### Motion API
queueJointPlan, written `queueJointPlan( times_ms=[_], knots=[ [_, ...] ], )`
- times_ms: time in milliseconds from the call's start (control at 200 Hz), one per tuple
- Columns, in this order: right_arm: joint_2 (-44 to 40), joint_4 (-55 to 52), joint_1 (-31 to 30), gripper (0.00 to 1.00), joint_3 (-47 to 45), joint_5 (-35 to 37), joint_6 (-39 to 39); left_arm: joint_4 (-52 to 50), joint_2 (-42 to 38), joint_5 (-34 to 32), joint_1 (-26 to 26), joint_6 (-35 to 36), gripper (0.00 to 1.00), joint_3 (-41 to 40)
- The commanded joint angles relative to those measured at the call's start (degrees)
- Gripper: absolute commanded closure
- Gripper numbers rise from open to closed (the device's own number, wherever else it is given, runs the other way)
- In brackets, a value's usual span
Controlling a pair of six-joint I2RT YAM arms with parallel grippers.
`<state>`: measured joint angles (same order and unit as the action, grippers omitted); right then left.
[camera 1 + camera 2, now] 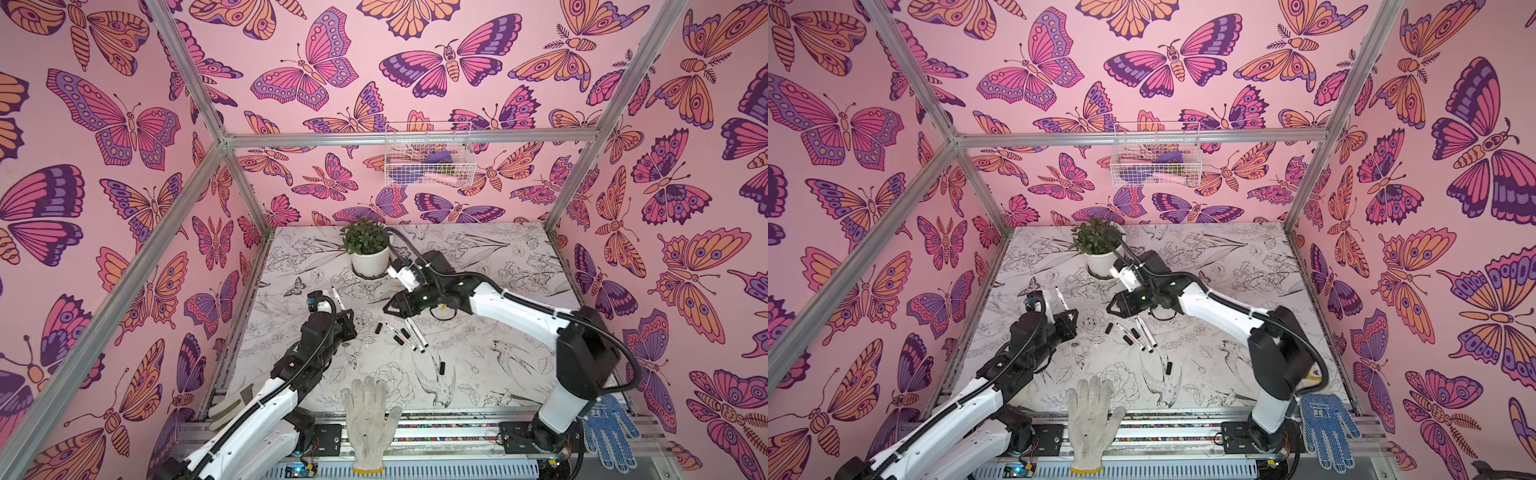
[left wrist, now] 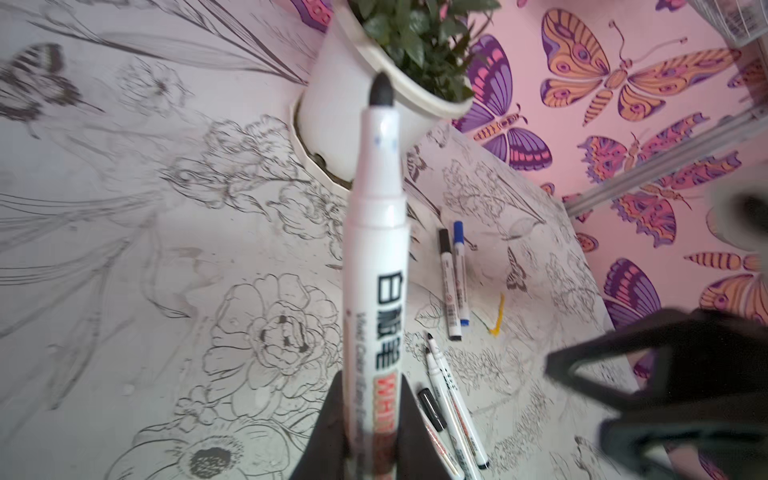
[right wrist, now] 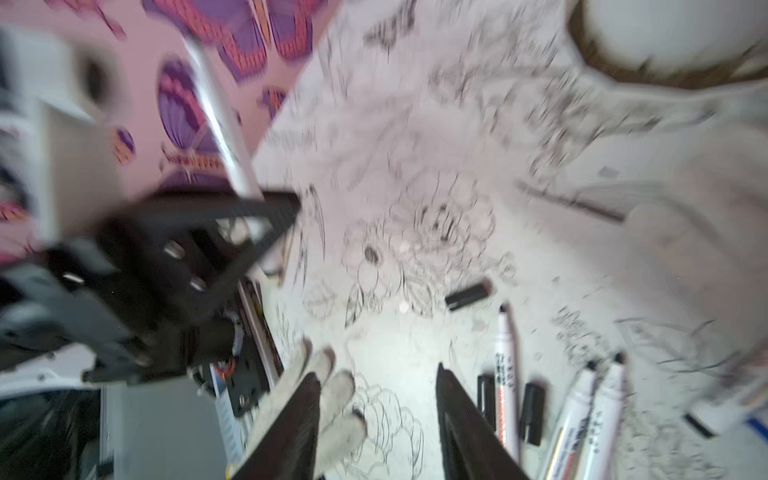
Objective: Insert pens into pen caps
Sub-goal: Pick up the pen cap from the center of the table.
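Above the printed table (image 1: pixel 498 291), the left gripper (image 1: pixel 348 323) clenches 1 uncapped pen (image 1: pixel 337 298) by its barrel, while the right gripper (image 3: pixel 376 374) hangs released and empty. Between them lie 3 loose pens (image 1: pixel 411 336), then scattered black caps (image 1: pixel 378 328).

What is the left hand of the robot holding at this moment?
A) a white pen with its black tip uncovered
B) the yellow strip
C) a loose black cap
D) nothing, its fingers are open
A: in the left wrist view the left hand is shut on the barrel of a white pen, and the pen's black tip has no cap on it.
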<state>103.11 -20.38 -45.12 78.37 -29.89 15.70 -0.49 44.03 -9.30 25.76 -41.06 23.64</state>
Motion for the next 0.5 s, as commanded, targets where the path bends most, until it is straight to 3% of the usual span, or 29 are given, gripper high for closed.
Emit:
queueJointPlan(
  times_ms=[0, 265, 496],
  knots=[
    [5.8, -12.4, -1.7, 0.52, 5.2, -1.6, -7.2, -7.1, -2.3, -6.6, -0.5, -0.3, 1.00, 0.1],
    [20.3, -26.4, -2.6, 0.52, 19.7, 2.1, -6.9, -8.3, -2.6, -5.9, -0.8, 1.3, 1.00, 1.6],
    [26.8, -30.4, -3.6, 0.51, 26.1, 5.7, -6.1, -9.2, -3.9, -5.8, -0.9, 1.7, 1.00, 1.8]
  ],
)
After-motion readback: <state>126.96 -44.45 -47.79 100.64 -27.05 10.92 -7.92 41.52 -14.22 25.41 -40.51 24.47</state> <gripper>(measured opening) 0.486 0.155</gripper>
